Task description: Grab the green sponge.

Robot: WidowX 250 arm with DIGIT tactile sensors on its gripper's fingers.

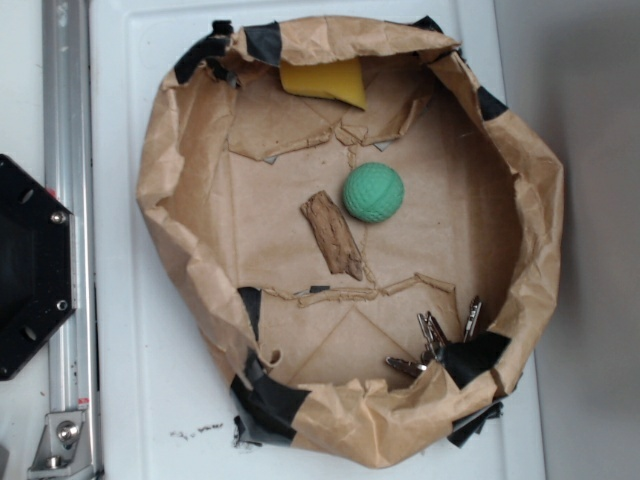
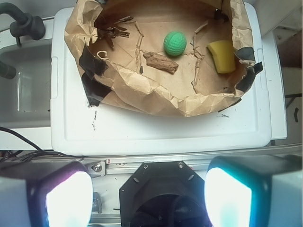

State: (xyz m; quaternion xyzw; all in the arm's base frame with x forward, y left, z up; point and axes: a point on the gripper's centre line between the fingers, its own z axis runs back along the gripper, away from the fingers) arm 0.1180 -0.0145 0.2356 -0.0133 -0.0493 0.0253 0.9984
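The green sponge [image 1: 373, 192] is a round ball, mint to emerald in colour, with a fine ribbed or dimpled texture over its surface. It sits on the brown paper floor of the paper-lined bin [image 1: 545, 200], near the middle and a little toward the side where the yellow sponge [image 1: 325, 80] leans against the crumpled wall. Just beside the green ball, nearly touching it, lies a flat piece of bark-like wood [image 1: 334, 234], angled across the floor. A small bunch of metal keys or clips [image 1: 435, 338] rests at the opposite corner, close to a patch of black tape, well apart from the ball.

In my wrist view the bin stands on the white bench [image 2: 161, 130] ahead of me, and the green sponge [image 2: 174, 43] shows clearly between the wood [image 2: 161, 62] and the yellow sponge [image 2: 222, 56].

My gripper [image 2: 148, 197] is spread wide: both fingers [image 2: 68, 198] show at the bottom corners of the wrist view, glowing under the light, with a broad gap between them and nothing held. It hangs well back from the bin, over the black mount and metal rail at the bench edge.
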